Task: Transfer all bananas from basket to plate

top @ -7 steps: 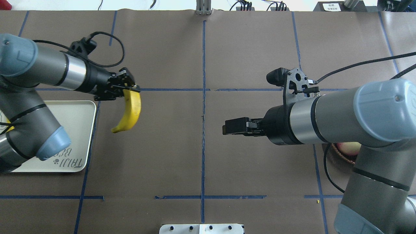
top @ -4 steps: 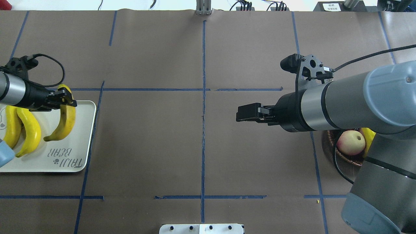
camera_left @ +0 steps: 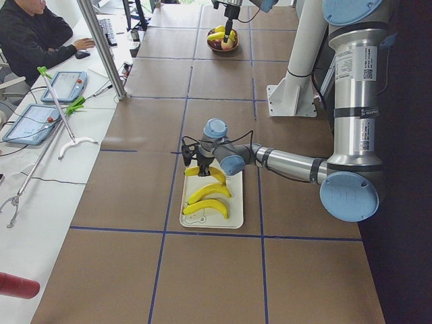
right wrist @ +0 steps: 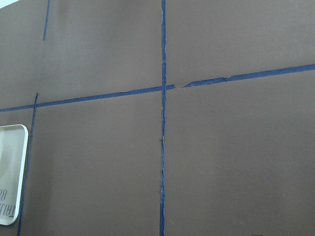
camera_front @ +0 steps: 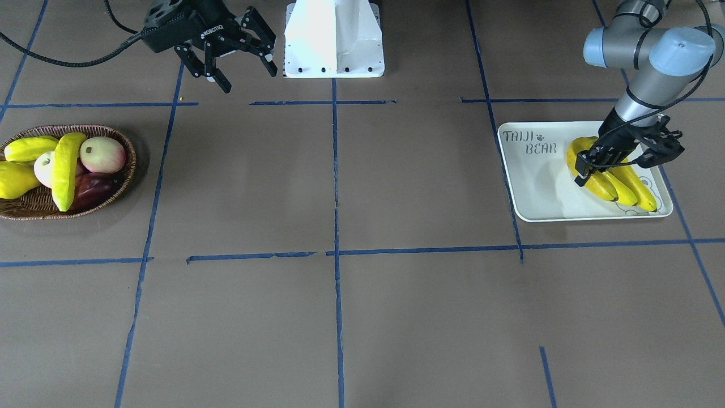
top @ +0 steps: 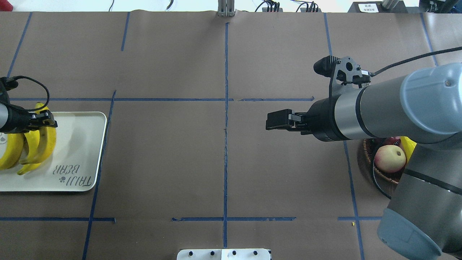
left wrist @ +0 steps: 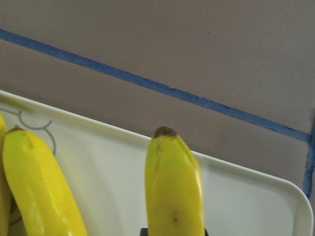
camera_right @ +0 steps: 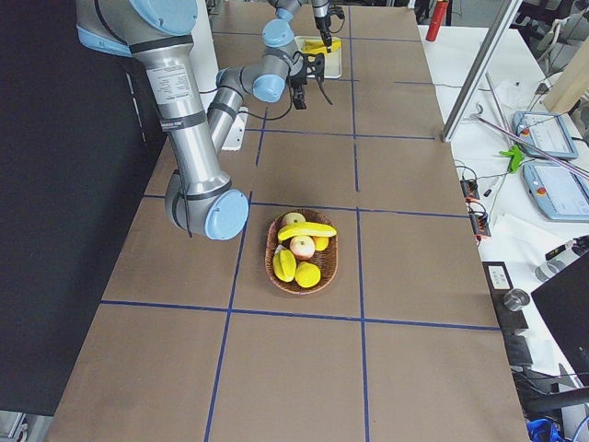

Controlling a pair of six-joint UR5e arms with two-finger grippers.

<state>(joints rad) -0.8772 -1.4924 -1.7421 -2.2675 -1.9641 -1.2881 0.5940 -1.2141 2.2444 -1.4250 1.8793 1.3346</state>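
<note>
My left gripper [top: 43,121] [camera_front: 589,165] is shut on one end of a yellow banana [top: 48,141] [camera_front: 597,184] [left wrist: 173,191]. It holds the banana low over the white plate [top: 79,144] [camera_front: 538,192], right beside two other bananas [top: 11,155] [camera_front: 643,190] that lie there. A greenish-yellow banana [camera_front: 65,170] [camera_right: 308,230] lies across the other fruit in the wicker basket [camera_front: 130,164] [top: 364,151]. My right gripper [camera_front: 249,76] [top: 274,121] is open and empty, high above the table between the basket and the centre line.
The basket also holds pink-white apples [camera_front: 103,154] [top: 389,159], plump yellow fruits [camera_front: 14,180] and a dark red fruit. The white robot base [camera_front: 334,39] stands at the near middle edge. An operator [camera_left: 30,34] sits at a side desk.
My left arm has carried the banana left from over the table to the plate and lowered it beside the two there. My right arm has drawn back slightly towards the basket.
</note>
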